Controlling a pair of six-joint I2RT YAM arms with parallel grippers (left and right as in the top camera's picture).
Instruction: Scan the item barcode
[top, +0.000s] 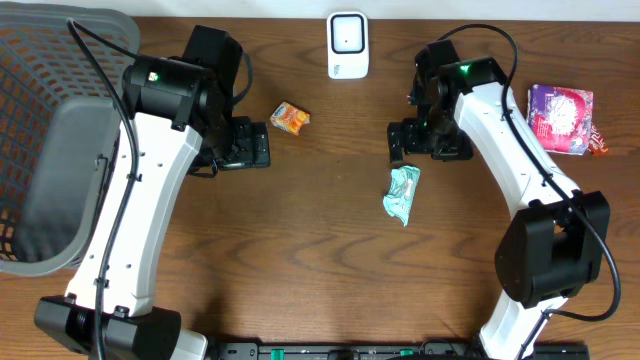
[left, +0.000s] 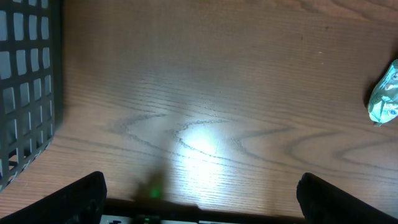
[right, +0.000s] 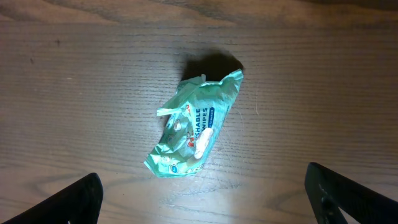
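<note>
A crumpled green wipes pack (top: 402, 193) lies flat on the wooden table, right of centre. In the right wrist view the wipes pack (right: 196, 127) sits ahead of my right gripper (right: 202, 196), apart from both fingers. That right gripper (top: 428, 140) hovers just behind the pack, open and empty. The white barcode scanner (top: 347, 44) stands at the back centre. My left gripper (top: 238, 148) hangs left of centre, beside an orange snack packet (top: 290, 118). The left gripper (left: 202, 199) is open over bare wood, with the wipes pack (left: 385, 93) at the far right edge.
A dark grey mesh basket (top: 60, 130) fills the left side of the table, and its wall (left: 28, 87) shows in the left wrist view. A purple packet (top: 561, 117) lies at the right edge. A black rail (top: 350, 350) runs along the table's front.
</note>
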